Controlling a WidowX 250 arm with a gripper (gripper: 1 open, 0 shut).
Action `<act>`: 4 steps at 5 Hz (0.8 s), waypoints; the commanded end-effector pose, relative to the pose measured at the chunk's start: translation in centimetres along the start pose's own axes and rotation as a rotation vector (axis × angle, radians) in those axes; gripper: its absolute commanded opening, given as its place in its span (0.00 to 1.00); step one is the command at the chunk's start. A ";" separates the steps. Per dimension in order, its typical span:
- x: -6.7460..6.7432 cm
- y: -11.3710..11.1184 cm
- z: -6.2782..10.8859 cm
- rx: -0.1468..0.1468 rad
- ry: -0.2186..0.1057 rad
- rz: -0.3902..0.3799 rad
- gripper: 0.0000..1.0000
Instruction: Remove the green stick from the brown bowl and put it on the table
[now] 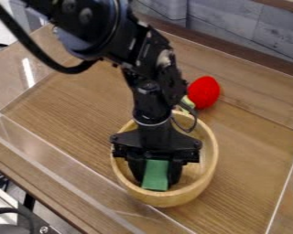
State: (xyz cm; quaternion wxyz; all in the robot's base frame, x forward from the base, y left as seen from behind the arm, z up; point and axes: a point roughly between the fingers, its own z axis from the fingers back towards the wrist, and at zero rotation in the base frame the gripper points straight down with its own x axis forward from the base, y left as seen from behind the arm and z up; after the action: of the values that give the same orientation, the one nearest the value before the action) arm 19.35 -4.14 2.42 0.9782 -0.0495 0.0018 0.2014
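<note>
The brown bowl [201, 186], round and of light wood, stands on the table [76, 119] near the front. Inside it the green stick [157, 170] shows as a flat green bar, tilted on end. My gripper [159, 176] points straight down into the bowl. Its two black fingers press against the stick's left and right sides, shut on it. The stick's lower end is still inside the bowl, below the rim.
A red strawberry-like toy [205, 90] lies just behind the bowl to the right. Low clear acrylic walls [39, 174] run along the table's edges. The black arm [106, 37] leans in from the upper left.
</note>
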 end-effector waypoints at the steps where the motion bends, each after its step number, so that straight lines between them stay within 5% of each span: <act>1: -0.2 0.5 0.6 -0.025 -0.004 0.002 0.00; 3: -0.6 0.7 3.7 -0.078 -0.024 -0.032 0.00; 4: 0.2 2.1 6.5 -0.103 -0.057 0.027 0.00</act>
State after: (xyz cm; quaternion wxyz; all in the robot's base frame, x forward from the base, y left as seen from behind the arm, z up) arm 17.71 -1.64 7.90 0.9712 -0.0904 -0.0187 0.2199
